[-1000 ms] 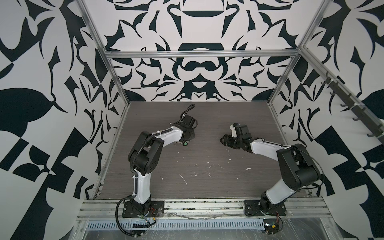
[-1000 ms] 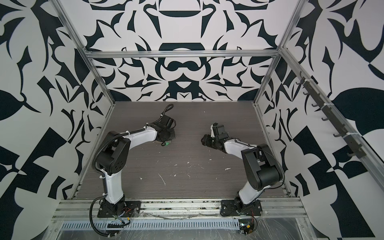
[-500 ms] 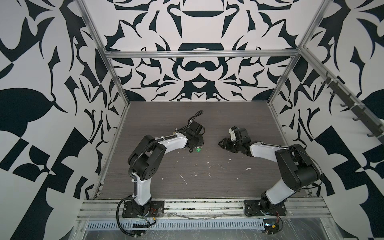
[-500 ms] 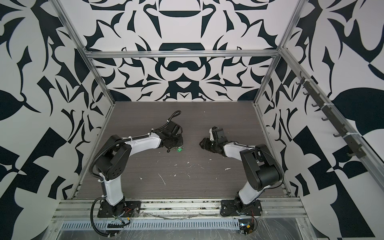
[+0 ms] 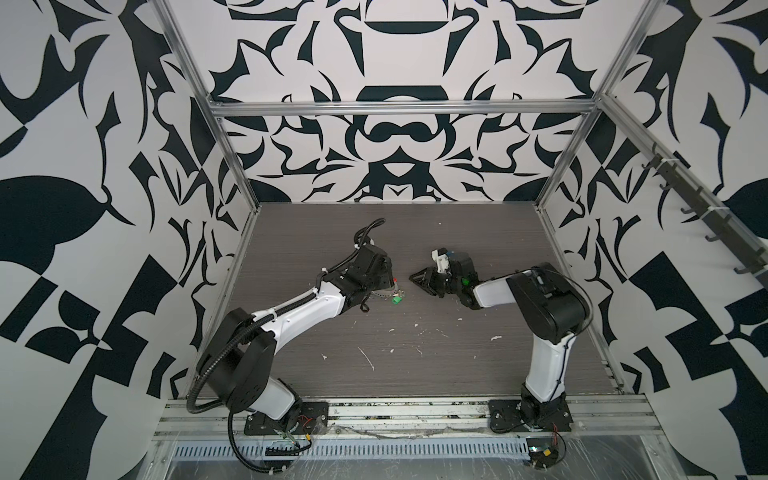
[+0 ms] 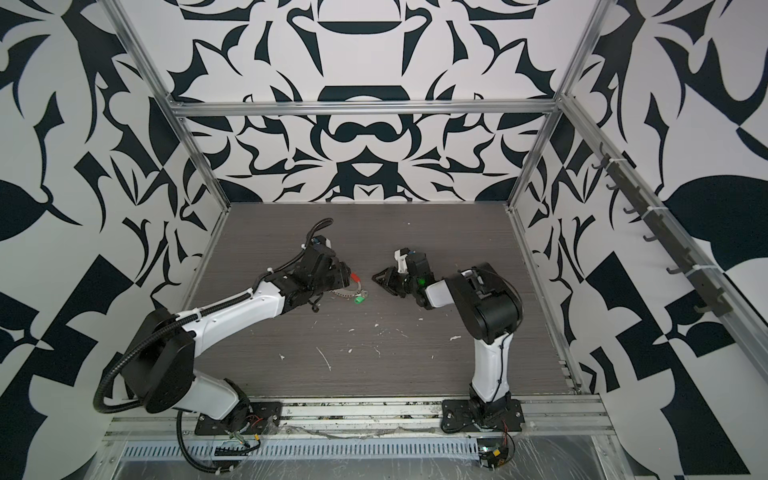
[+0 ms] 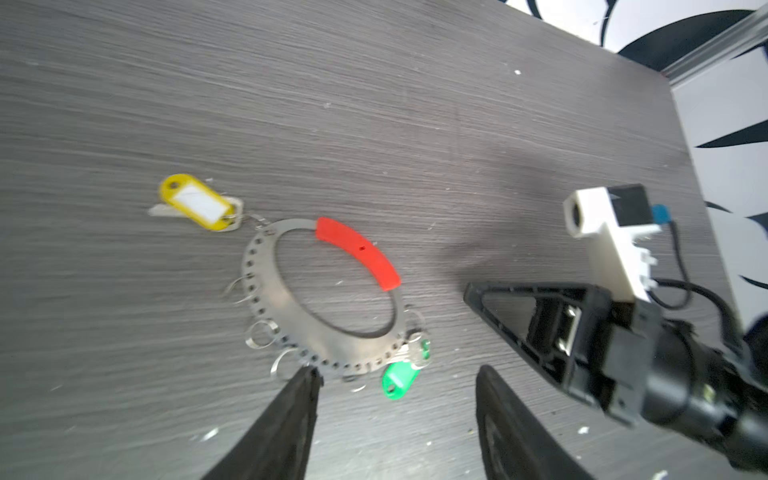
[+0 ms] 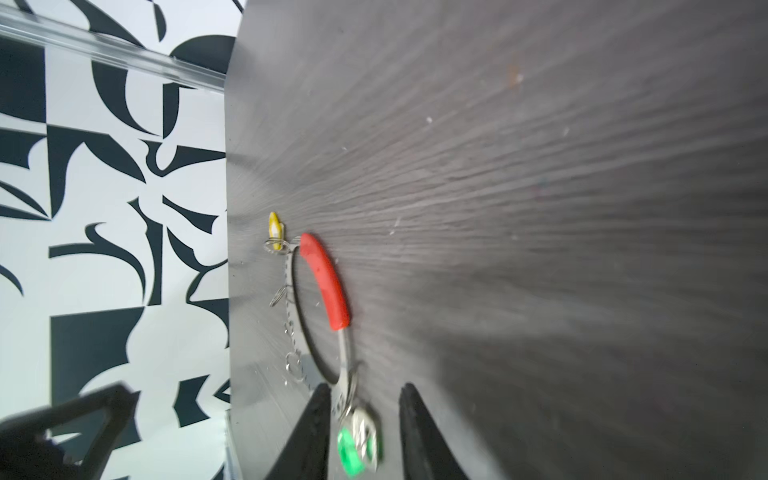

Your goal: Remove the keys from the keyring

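The keyring [image 7: 291,316], a grey holed hoop with a red arc, lies flat on the table mid-left [image 5: 383,293] [image 6: 344,293]. A yellow key [image 7: 195,201] [image 8: 275,226] hangs off one side of the hoop and a green key [image 7: 399,378] [image 5: 397,299] [image 6: 357,299] [image 8: 357,444] off the opposite side. My left gripper [image 7: 397,374] [image 5: 388,284] is open well above the table, fingertips clear of the hoop, holding nothing. My right gripper [image 8: 365,388] [image 5: 415,277] [image 6: 378,276] points at the hoop from the right, a short way off, jaws narrowly apart and empty.
Several empty little split rings [image 7: 259,334] hang on the hoop. White scraps [image 5: 368,357] dot the table's front middle. Patterned walls and metal frame posts [image 5: 232,178] close in the table on three sides.
The left arm carried the keyring rightward, then opened its jaws, and the hoop now lies on the table. The right gripper's jaws have narrowed.
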### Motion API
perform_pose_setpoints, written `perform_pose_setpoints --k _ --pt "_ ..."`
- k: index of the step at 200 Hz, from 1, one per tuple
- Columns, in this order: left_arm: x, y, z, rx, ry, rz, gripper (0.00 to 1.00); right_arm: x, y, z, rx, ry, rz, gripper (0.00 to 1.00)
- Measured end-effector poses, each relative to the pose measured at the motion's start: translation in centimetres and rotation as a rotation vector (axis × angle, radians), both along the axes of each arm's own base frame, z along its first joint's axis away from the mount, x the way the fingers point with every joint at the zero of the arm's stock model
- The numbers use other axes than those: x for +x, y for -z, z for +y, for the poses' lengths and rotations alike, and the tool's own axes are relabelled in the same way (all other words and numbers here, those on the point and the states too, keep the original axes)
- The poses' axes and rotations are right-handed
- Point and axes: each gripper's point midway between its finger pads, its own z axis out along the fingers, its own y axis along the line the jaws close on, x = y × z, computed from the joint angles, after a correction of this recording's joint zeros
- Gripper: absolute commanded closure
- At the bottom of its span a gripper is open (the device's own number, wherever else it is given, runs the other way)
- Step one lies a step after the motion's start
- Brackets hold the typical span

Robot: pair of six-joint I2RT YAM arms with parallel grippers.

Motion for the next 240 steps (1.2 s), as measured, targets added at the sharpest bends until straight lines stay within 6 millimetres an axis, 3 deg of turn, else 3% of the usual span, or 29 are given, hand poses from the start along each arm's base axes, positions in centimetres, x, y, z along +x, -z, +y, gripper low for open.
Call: perform_pose_setpoints --k 54,107,152,194,240 --pt "-0.6 0.5 2.0 0.057 -0.039 -0.018 0.33 -0.6 0.4 2.7 0.060 -0.022 0.036 0.73" --pt "-0.4 0.1 2.7 0.064 -0.064 -0.035 0.32 -1.5 0.5 3.2 0.007 -0.014 0.063 0.73" --pt "-0.3 0.1 2.9 0.065 -0.068 -0.035 0.32 -1.8 0.8 3.3 -0.005 -0.016 0.069 0.82" --pt "-0.4 0.2 2.9 0.068 -0.067 -0.029 0.32 -1.8 0.8 3.3 -0.012 -0.019 0.062 1.00" --pt "-0.6 0.5 3.0 0.074 -0.062 -0.016 0.32 -2.0 0.5 3.2 -0.031 -0.042 0.037 1.00"
